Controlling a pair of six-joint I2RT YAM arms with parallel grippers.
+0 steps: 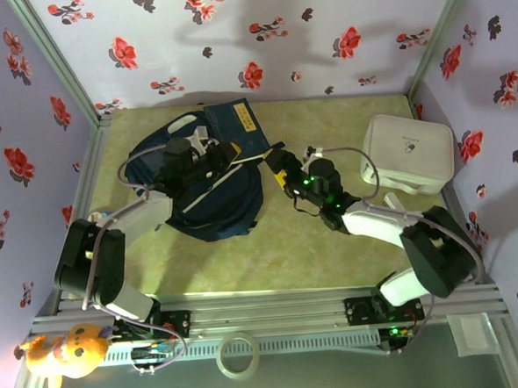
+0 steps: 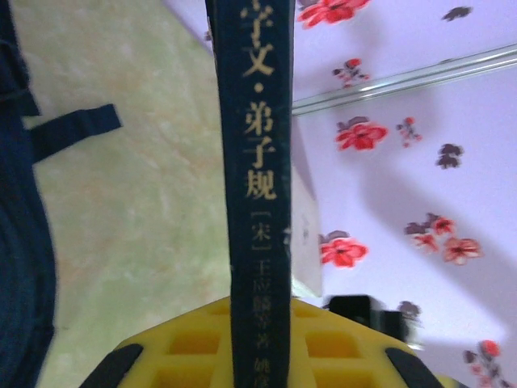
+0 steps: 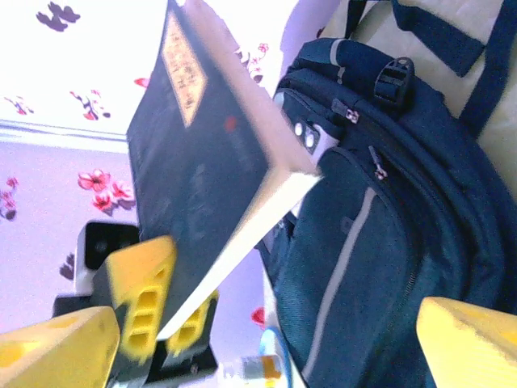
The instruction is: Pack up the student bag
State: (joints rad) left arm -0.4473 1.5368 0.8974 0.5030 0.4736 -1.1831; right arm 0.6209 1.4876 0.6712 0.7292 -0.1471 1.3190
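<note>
Bag [image 1: 211,201] is recorded flat on the counter [image 1: 325,128], left of centre, long axis roughly near-to-far, under the left end effector [image 2: 258,352], which is clenched on a book [image 2: 252,162]; the right end effector [image 1: 281,173] is spread empty, just beside the bag's right edge.

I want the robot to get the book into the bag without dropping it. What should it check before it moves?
1. Left gripper shut on the book: ok, the spine sits between its yellow fingers.
2. Right gripper open and off the book: ok, its fingers stand wide apart.
3. Book next to the student bag: ok, it is held up at the bag's top end.
4. Bag's main opening unzipped: cannot tell, the book hides it.
5. Front pockets zipped, so nothing snags: ok, by the right wrist view.
6. White box out of the way: ok, it sits apart on the right.
</note>
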